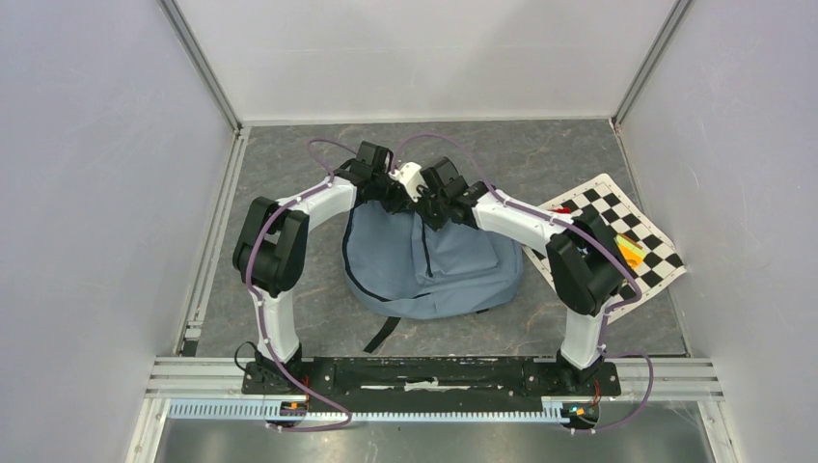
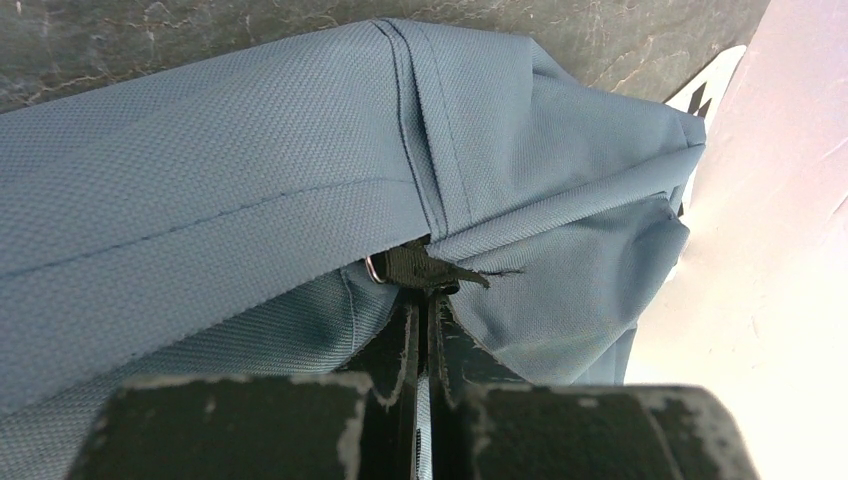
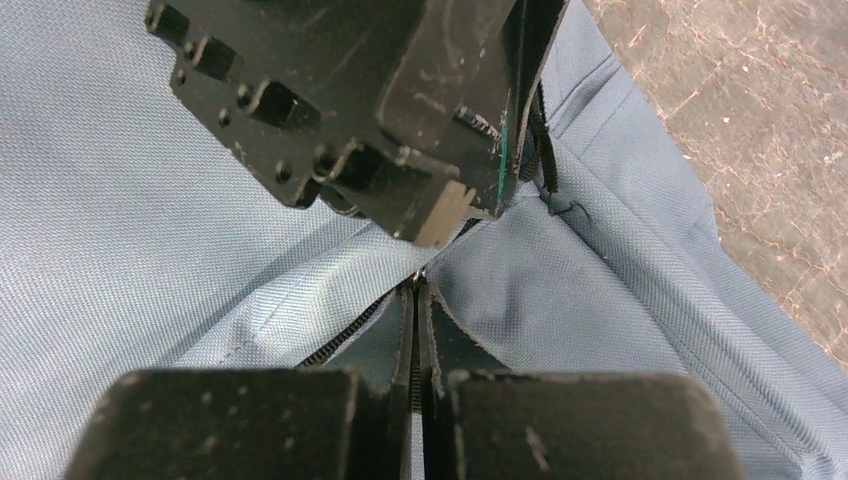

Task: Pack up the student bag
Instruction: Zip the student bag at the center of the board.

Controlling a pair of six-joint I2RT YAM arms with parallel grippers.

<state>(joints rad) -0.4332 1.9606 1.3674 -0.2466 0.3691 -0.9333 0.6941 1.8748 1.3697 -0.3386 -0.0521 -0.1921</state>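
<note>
The student bag [image 1: 434, 265] lies on the table [image 1: 289, 174]. Left gripper [image 2: 425, 300] clamps its black zipper pull [image 2: 420, 265], right gripper [image 3: 415, 300] pinched shut at the seam [image 3: 350, 325] alongside. A steady pull along that seam, fabric taut, looks best

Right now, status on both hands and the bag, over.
Left hand shut on black tab of student bag. Right hand shut at zipper, grip unclear. Checkerboard sheet beside bag, nothing blocking.

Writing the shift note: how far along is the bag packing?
Done: nothing visibly packed. In hand: left pincer shut on the student bag's zipper pull, right pincer shut on fabric beside it. Left: colourful items on the checkerboard lie outside.
</note>
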